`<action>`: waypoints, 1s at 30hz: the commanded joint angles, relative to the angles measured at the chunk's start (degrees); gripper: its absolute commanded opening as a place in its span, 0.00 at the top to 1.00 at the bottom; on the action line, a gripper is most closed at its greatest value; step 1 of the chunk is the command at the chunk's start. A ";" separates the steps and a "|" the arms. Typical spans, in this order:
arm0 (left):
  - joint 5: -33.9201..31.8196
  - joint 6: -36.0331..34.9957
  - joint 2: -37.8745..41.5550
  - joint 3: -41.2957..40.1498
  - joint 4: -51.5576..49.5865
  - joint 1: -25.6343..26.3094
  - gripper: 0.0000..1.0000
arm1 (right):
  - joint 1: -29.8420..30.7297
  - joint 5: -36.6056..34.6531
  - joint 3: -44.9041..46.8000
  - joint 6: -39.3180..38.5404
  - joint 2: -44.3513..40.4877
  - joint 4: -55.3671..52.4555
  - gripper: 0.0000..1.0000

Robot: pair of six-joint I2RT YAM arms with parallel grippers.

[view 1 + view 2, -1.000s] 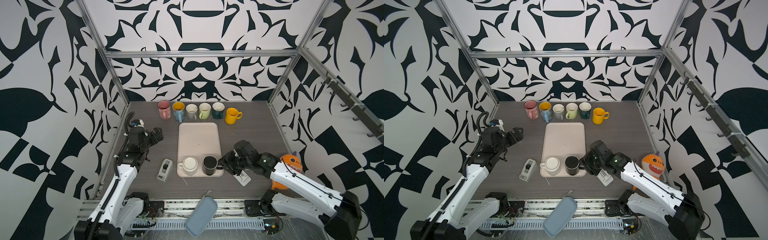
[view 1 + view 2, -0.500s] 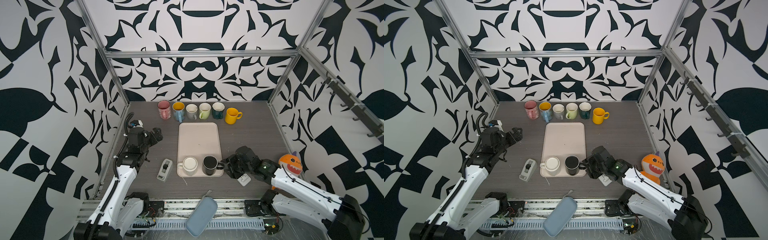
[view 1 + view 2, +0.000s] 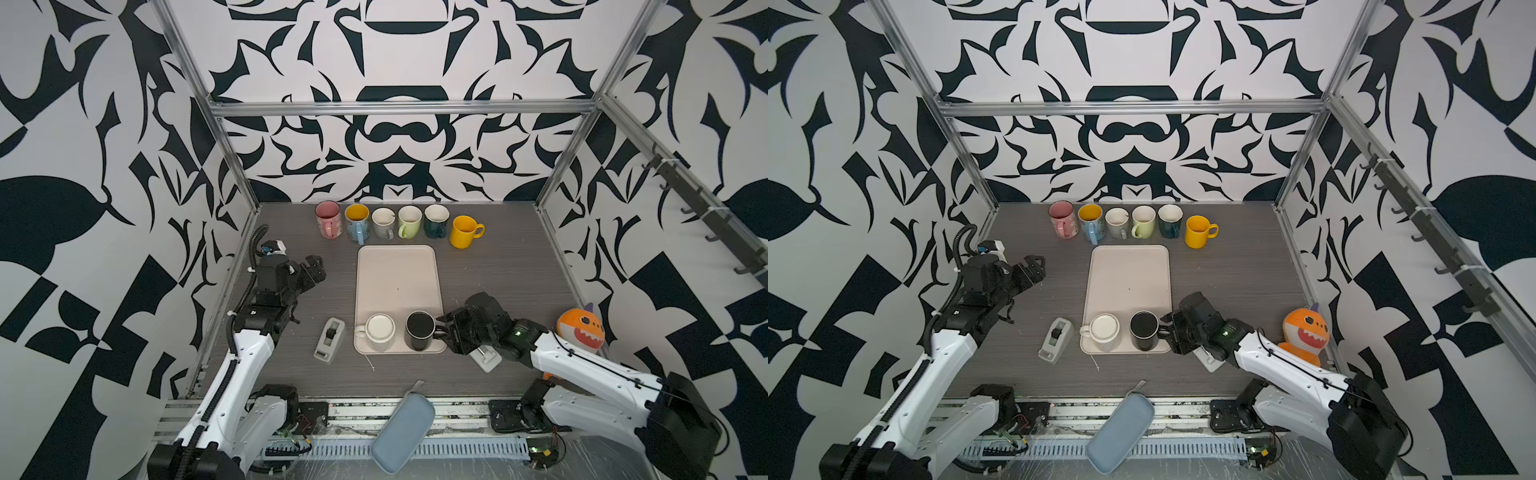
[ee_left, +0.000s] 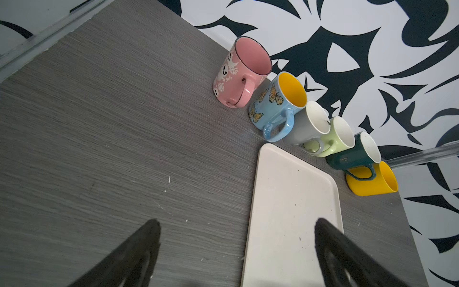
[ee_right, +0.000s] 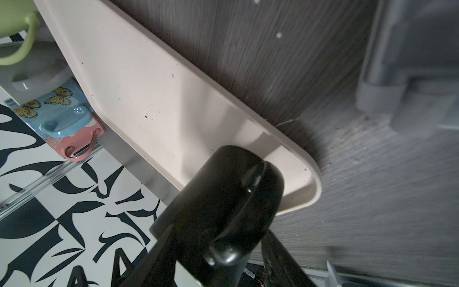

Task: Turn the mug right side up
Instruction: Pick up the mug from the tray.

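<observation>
The dark wood-grain surface (image 3: 498,266) sits inside black-and-white patterned walls, with a pale tray (image 3: 397,282) at its middle. The black mug (image 3: 419,331) stands in the tray corner nearest your right arm, mouth up as far as both top views show, just beside a white mug (image 3: 379,332). Your right gripper (image 3: 444,331) has its jaws partly apart around the handle; whether they press on it, you cannot tell. The left gripper (image 4: 237,221) hangs wide apart, well away. If you pull back crooked, a finger could snag the handle and drag the mug over the tray's rim, or tip it into its neighbour
</observation>
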State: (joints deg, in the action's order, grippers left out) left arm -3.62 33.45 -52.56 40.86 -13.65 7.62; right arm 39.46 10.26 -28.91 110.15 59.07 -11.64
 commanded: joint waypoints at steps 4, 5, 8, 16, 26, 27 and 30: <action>-0.69 -0.58 -0.20 0.56 -1.42 -0.15 0.00 | -5.59 2.33 -2.65 -4.22 2.01 1.25 0.48; -0.73 -0.58 -0.34 0.60 -1.38 -0.15 0.00 | -6.32 2.85 -3.18 -4.89 2.72 1.34 0.49; -0.69 -0.66 -0.64 0.66 -1.38 -0.15 0.00 | -7.15 4.25 -3.90 -5.54 5.38 3.42 0.51; -0.79 -1.03 -1.32 0.63 -1.20 -0.15 0.00 | -7.86 7.14 -5.13 -5.74 11.39 9.53 0.53; -1.30 -1.46 -1.14 0.62 -1.81 -0.17 0.00 | -10.63 9.42 -6.35 -7.83 15.46 13.25 0.86; -1.33 -1.51 -1.06 0.62 -1.90 -0.22 0.00 | -10.63 9.76 -6.47 -7.77 16.16 13.81 0.88; -1.46 -1.64 -0.88 0.62 -2.08 -0.19 0.00 | -10.62 10.63 -6.77 -7.90 18.02 15.68 0.96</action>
State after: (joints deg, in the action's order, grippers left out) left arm -4.19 32.42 -53.84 40.86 -14.48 7.62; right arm 28.95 19.73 -33.93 102.87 75.99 1.32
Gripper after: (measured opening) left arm 0.997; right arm 0.124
